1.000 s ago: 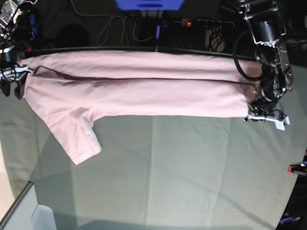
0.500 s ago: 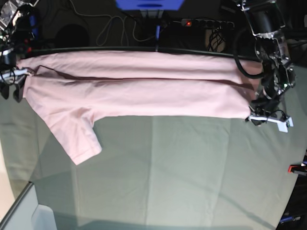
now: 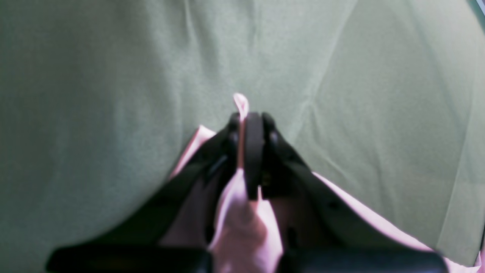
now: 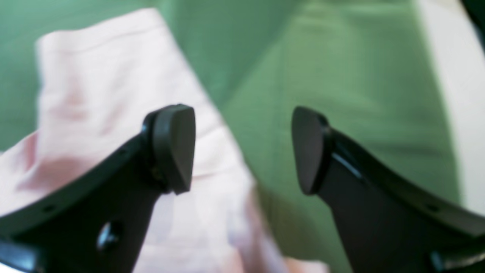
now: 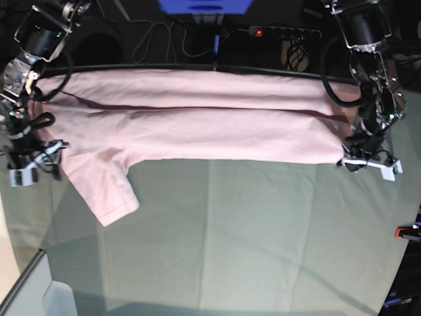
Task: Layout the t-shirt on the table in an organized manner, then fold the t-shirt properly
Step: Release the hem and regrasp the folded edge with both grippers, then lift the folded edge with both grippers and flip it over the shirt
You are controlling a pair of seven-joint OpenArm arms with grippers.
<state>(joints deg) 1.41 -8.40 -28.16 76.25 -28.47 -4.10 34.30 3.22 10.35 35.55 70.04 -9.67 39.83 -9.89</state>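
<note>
Left gripper [image 3: 252, 159] pinching the t-shirt [image 5: 197, 118] hem at 3 o'clock (anchoring the fold); right gripper [image 4: 242, 149] spread, empty, over the sleeve at 9.

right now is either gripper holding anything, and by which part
The left gripper is pinching a bunched edge of the t-shirt at its end. The right gripper is open, holding nothing.

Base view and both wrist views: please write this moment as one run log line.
left gripper: shut on pale pink cotton t-shirt | right gripper: open above sleeve | grey-green cloth table: shirt lies partly folded
</note>
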